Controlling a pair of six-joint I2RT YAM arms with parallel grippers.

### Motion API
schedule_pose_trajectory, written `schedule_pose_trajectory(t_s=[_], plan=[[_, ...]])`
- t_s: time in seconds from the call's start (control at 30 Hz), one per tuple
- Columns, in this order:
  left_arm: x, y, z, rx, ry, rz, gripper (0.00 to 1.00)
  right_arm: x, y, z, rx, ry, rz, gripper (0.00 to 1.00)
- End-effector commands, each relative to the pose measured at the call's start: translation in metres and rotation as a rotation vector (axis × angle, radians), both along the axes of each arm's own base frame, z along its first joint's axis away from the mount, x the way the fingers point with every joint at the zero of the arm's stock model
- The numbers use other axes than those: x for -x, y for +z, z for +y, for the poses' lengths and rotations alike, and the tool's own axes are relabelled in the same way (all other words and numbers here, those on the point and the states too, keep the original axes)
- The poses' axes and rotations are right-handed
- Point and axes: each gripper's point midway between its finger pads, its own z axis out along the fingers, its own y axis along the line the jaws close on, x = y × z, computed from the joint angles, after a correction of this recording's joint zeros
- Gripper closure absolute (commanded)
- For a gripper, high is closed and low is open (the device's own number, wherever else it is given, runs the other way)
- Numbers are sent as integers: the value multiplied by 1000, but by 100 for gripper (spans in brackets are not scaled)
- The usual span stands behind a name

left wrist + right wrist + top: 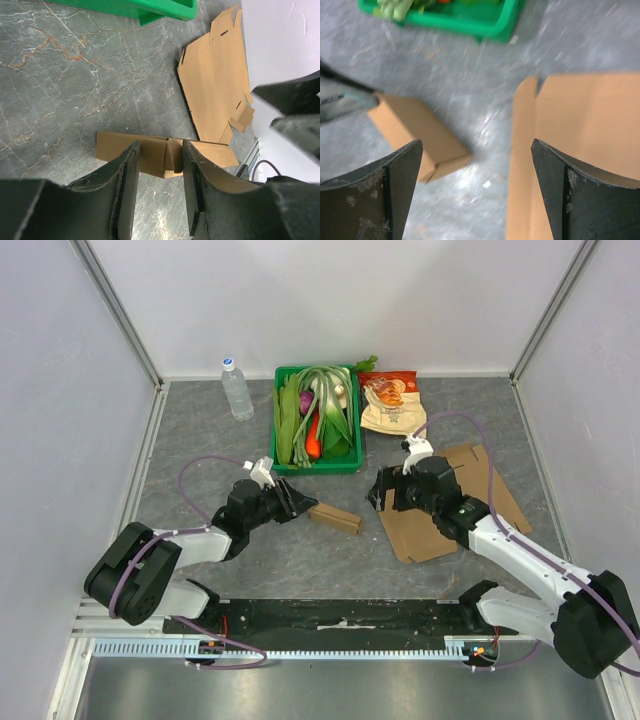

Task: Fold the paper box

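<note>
A small brown paper box [336, 518], folded into a long narrow shape, is held above the grey table between the two arms. My left gripper [300, 502] is at its left end. In the left wrist view the fingers stand partly open, the gripper [160, 145] has its tips at the box's [117, 150] near edge, and the box shows between the pads. My right gripper [383, 492] hangs wide open and empty to the right of the box [415, 125], over the left edge of a flat cardboard sheet [440, 525]. The right wrist view is blurred around the gripper [476, 145].
A green basket [318, 469] of vegetables stands behind the box. A water bottle [237, 390] is at its left and a snack bag [392, 405] at its right. The flat sheet [215, 85] [585, 125] covers the right part of the table. White walls close in three sides.
</note>
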Motion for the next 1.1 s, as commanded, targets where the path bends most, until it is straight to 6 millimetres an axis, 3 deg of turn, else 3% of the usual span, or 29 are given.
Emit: schedule_pose_trajectory(t_s=[0.0, 0.1, 0.17, 0.33, 0.67, 0.83, 1.07], plan=[[11, -34, 14, -126, 9, 84, 55, 44, -25, 30, -354, 74, 317, 5], [12, -35, 15, -133, 10, 88, 55, 46, -19, 38, -575, 103, 364, 11], [11, -34, 15, -131, 9, 86, 55, 50, -32, 41, -576, 113, 416, 12], [11, -32, 14, -136, 8, 82, 54, 54, -35, 51, -652, 146, 442, 16], [9, -32, 17, -156, 17, 80, 54, 55, -28, 58, -688, 147, 440, 17], [9, -33, 17, -163, 17, 83, 54, 69, -45, 70, -675, 169, 507, 20], [10, -35, 17, -170, 14, 83, 54, 68, -64, 65, -652, 120, 525, 29]])
